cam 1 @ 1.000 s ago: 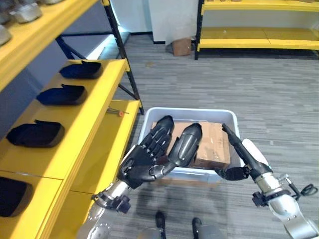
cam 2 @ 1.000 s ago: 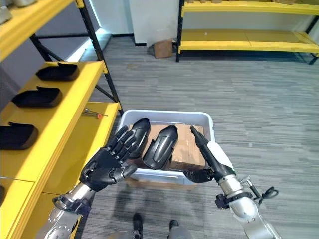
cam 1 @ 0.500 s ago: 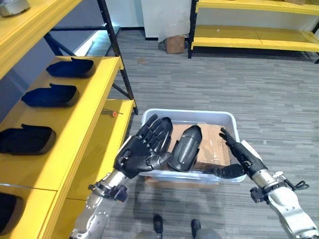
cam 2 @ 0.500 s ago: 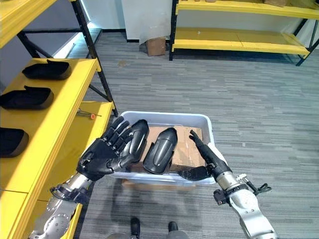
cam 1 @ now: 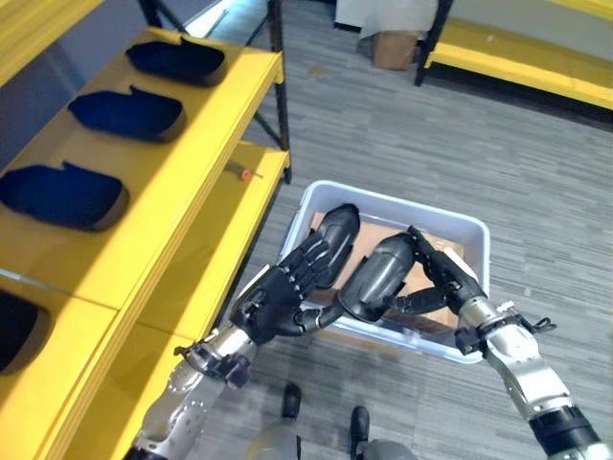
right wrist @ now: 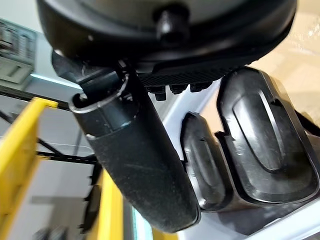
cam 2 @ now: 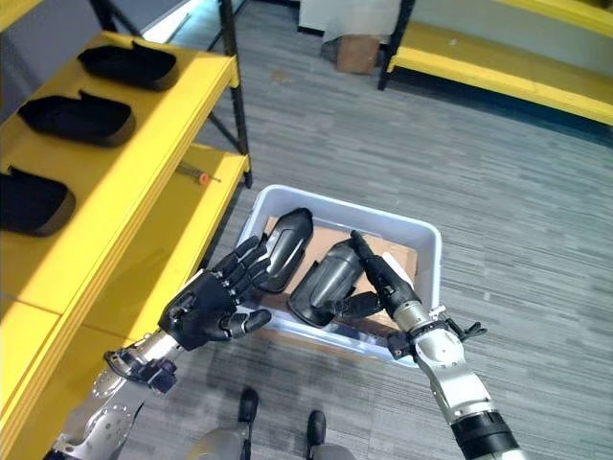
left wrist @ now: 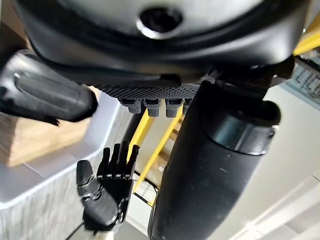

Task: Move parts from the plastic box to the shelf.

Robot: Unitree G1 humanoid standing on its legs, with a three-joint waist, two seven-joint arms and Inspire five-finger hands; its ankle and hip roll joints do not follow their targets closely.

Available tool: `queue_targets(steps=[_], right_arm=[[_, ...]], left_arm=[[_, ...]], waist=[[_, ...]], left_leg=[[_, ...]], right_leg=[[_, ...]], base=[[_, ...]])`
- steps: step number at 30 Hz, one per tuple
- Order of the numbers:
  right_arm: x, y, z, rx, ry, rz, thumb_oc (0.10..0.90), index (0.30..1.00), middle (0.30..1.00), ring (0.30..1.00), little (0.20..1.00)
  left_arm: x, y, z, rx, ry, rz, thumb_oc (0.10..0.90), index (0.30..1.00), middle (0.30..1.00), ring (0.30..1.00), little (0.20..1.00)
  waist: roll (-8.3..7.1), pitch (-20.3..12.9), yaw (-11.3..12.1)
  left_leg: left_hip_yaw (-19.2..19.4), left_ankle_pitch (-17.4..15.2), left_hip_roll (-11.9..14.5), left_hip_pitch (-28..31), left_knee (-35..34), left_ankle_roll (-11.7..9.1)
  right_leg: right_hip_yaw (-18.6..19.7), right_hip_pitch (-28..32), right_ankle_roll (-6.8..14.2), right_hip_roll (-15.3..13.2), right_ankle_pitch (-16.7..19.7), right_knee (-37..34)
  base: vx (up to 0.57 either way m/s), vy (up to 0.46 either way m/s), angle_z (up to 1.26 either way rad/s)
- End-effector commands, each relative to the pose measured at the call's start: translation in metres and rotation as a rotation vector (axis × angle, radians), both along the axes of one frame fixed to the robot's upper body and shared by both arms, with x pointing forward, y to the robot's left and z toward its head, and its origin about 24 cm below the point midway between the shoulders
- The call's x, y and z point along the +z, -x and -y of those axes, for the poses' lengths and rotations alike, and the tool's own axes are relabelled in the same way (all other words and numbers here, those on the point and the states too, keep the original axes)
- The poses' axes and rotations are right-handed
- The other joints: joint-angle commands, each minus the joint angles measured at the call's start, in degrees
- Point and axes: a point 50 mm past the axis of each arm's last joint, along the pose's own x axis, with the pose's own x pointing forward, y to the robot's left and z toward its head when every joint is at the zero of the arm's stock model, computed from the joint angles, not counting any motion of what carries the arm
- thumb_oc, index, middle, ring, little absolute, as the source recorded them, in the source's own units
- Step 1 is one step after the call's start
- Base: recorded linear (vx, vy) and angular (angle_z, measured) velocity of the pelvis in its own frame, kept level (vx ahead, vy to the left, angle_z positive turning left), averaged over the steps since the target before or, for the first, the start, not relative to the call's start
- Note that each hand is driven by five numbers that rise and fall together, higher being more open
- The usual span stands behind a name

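Fingers straight, both the left hand [cam 1: 280, 299] and the right hand [cam 1: 442, 278] hover near two black parts [cam 1: 375, 278] inside the plastic box [cam 1: 458, 230] beside the yellow shelf [cam 1: 144, 216].

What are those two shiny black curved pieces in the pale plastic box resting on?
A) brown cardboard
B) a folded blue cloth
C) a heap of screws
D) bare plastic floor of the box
A: the two black parts lie on brown cardboard that lines the inside of the plastic box, seen from the head views.
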Motion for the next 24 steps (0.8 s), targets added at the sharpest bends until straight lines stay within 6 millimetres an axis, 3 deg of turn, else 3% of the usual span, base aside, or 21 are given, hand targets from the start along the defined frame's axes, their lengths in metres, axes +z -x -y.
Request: queue_targets(steps=[1,8,16,24], right_arm=[[0.063,-0.016,-0.005,0.024,-0.021,0.249,0.9,1.0,1.0,1.0,1.0],[0.07,-0.033,-0.003,-0.017,0.032,0.25,0.9,1.0,1.0,1.0,1.0],[0.054,-0.041,0.002,-0.08,0.061,0.189,0.9,1.0,1.0,1.0,1.0],[0.053,-0.057,0.024,-0.218,0.051,0.125,0.9,1.0,1.0,1.0,1.0]], left_arm=[[0.044,-0.004,0.006,-0.043,0.084,0.244,0.9,1.0,1.0,1.0,1.0],[0.05,-0.007,0.01,-0.058,0.114,0.268,0.9,1.0,1.0,1.0,1.0],[0.049,-0.008,0.014,-0.087,0.118,0.272,0.9,1.0,1.0,1.0,1.0],[0.053,-0.012,0.017,-0.111,0.097,0.278,0.9,1.0,1.0,1.0,1.0]], waist=[[1.57,0.55,0.68],[2.95,3.96,2.19],[3.17,5.62,3.7],[4.22,8.32,5.1]], left_leg=[[1.06,-4.05,-0.65,-1.37,0.93,0.7],[0.43,-3.65,-1.73,-5.33,3.46,0.8],[-0.47,-4.03,-2.36,-6.37,4.66,1.13],[-0.9,-3.85,-2.83,-9.18,6.29,1.43]], right_leg=[[-0.88,-1.89,0.64,-1.21,-4.22,7.81],[-1.86,-4.21,-0.62,-0.88,-6.23,11.24],[-2.92,-5.34,-0.76,-1.11,-6.79,13.01],[-3.55,-8.76,-1.28,-0.87,-8.23,17.59]], base=[[-0.06,0.044,0.16],[-0.02,0.029,0.11],[0.02,-0.02,0.07],[0.01,-0.019,0.05]])
